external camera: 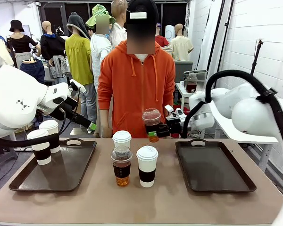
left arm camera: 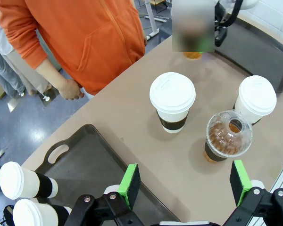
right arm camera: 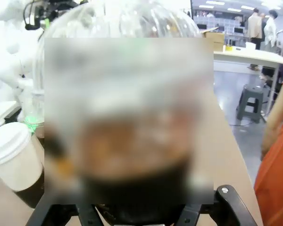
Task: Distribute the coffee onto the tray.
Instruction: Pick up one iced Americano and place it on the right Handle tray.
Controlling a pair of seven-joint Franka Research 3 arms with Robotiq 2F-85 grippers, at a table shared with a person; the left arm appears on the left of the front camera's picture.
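Note:
Two white banded coffee cups (external camera: pixel 39 146) (external camera: pixel 50 133) stand on the left tray (external camera: pixel 61 172). Mid-table stand a white cup (external camera: pixel 121 138), a clear dome-lidded cup of brown drink (external camera: pixel 121 165) and another white cup (external camera: pixel 147 165). My right gripper (external camera: pixel 156 131) is shut on a second clear dome-lidded cup (external camera: pixel 152 121), held above the table's far middle; this cup (right arm camera: pixel 132 117) looms close in the right wrist view. My left gripper (left arm camera: pixel 185 186) hangs open over the left tray's inner edge (left arm camera: pixel 89 155), with nothing between its green pads (left arm camera: pixel 129 181). Beyond it stand the clear cup (left arm camera: pixel 228 136) and the two white cups (left arm camera: pixel 172 101) (left arm camera: pixel 256 99).
The right tray (external camera: pixel 212 167) lies bare on the table's right half. A person in an orange hoodie (external camera: pixel 137 80) stands at the far edge, hands down. A side table (external camera: pixel 191 87) stands behind on the right.

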